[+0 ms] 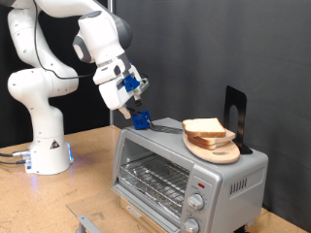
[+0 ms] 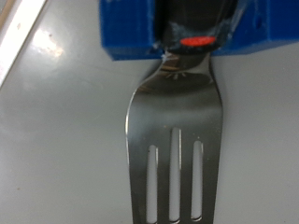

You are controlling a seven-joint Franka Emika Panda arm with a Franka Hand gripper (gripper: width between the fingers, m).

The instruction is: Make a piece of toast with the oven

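Observation:
On top of the silver oven a round wooden board carries stacked bread slices; a pale slice lies uppermost. My gripper hangs over the oven's top at the exterior view's left, open at the blue handle block of a slotted metal spatula. The blade points at the bread and stops just short of it. In the wrist view the blue block is at the top, and the spatula blade lies over the oven's grey top. The oven's glass door is open, with the wire rack visible inside.
A black upright stand rises behind the board at the oven's far corner. Knobs sit on the oven's front at the exterior view's right. The arm's white base stands on the wooden table at the exterior view's left.

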